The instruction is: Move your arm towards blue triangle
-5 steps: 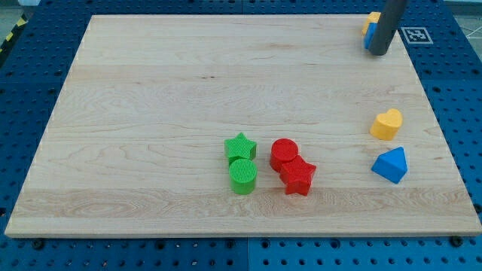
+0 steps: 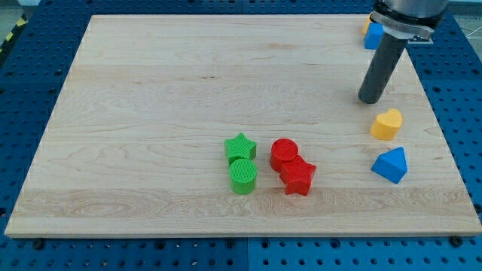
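Note:
The blue triangle (image 2: 391, 165) lies near the board's right edge, low in the view. My tip (image 2: 369, 100) stands on the board above it, a little to its left, apart from it. A yellow heart (image 2: 387, 124) lies between the two, just below and right of my tip, not touching it.
A green star (image 2: 240, 146) and green cylinder (image 2: 242, 176) touch near the middle bottom. A red cylinder (image 2: 284, 153) and red star (image 2: 298, 177) touch beside them. A blue block (image 2: 372, 37) and a yellow block (image 2: 366, 23) sit at the top right corner, partly hidden by the arm.
My tip has moved down the view from the top right corner blocks to just above the yellow heart. No block has moved.

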`<state>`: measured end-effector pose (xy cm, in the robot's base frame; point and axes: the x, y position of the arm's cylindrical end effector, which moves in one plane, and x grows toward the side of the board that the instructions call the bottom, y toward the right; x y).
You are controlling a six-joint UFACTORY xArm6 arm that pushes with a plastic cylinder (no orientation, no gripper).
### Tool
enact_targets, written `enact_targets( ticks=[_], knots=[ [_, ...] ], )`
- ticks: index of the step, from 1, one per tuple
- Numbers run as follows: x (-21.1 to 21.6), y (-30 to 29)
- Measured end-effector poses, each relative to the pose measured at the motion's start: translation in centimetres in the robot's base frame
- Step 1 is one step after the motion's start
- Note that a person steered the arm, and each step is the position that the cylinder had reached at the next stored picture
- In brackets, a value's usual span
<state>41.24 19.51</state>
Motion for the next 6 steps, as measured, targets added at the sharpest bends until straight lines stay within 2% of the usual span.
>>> enact_targets(
  ticks=[1,4,5,6],
  knots=[
    [0.9,-1.8],
    [14.2,-3.7],
    [16.9,-3.3],
    [16.9,-2.0]
  ],
)
